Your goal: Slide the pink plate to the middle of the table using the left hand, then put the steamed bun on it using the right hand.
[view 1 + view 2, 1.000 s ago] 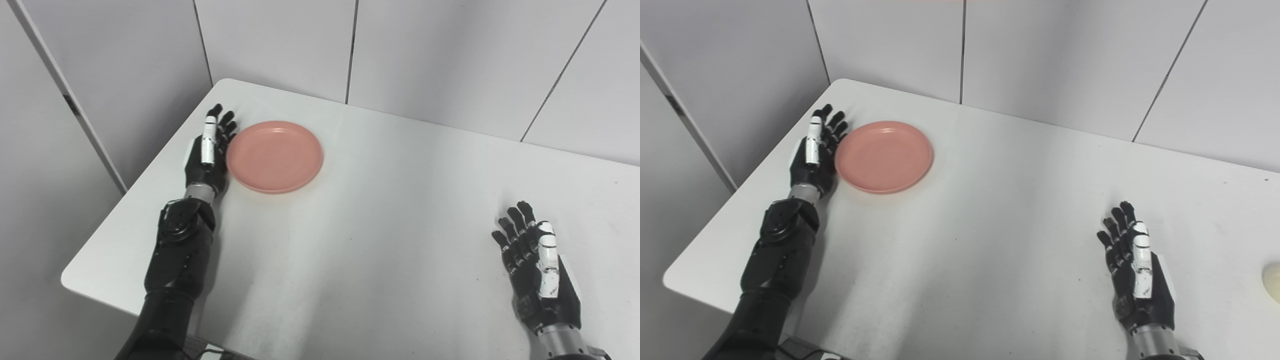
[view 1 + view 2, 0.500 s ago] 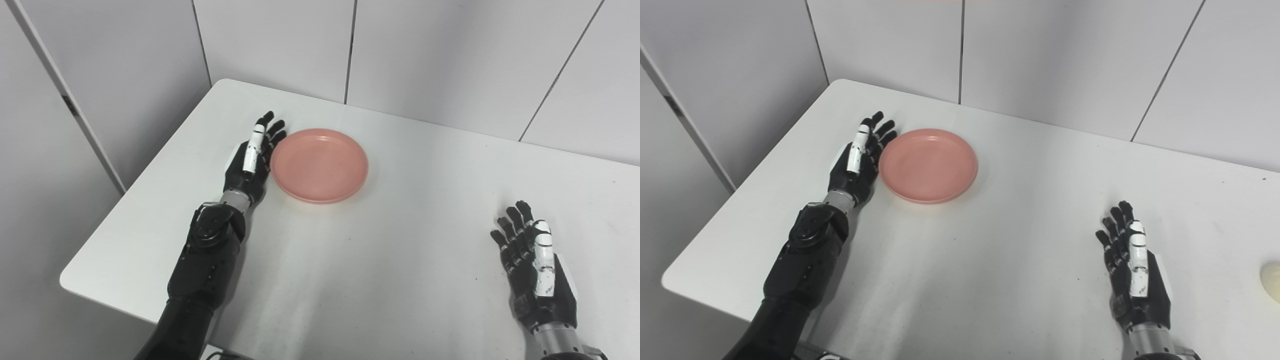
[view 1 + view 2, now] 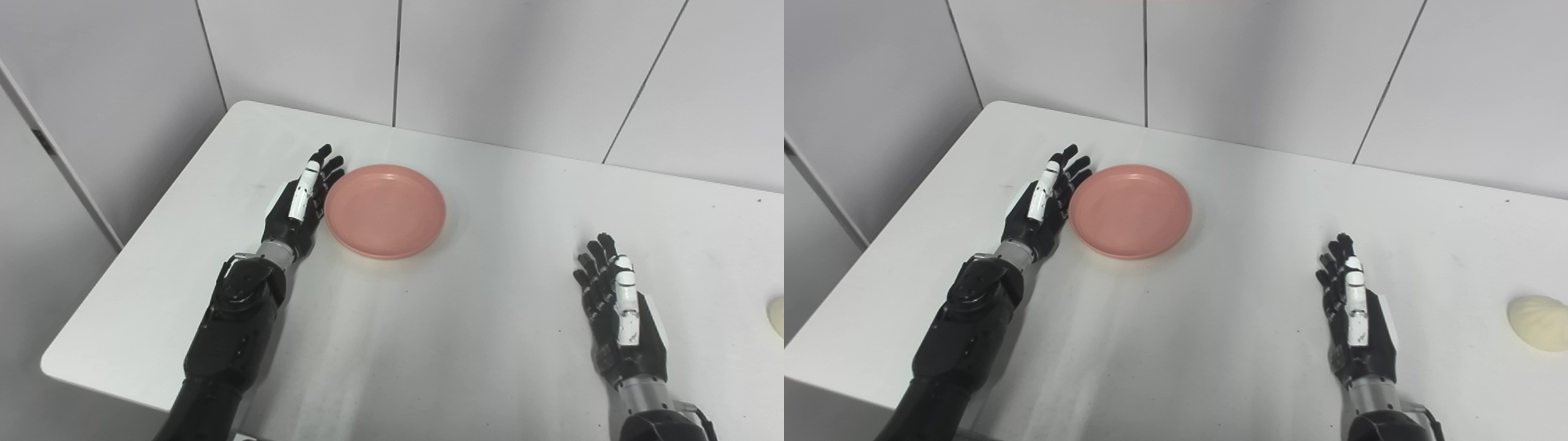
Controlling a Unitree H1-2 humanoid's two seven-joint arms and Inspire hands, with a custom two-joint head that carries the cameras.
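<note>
You see: one pink plate (image 3: 1130,210) | one steamed bun (image 3: 1539,314) | one white desk (image 3: 1225,343) | two hands: one left hand (image 3: 1038,208), one right hand (image 3: 1356,321)

Bright, even, diffuse light from overhead fills both views; colours look pale and slightly washed; the white worktop (image 3: 490,343) carries a soft vertical sheen down its centre, without harsh glare; shadows are faint and blurred, a thin one under the near rim of the pink plate (image 3: 385,209) and a pale one beside the left forearm; focus is sharp throughout, with no motion blur; the wall seams lean slightly towards the frame edges.
</note>
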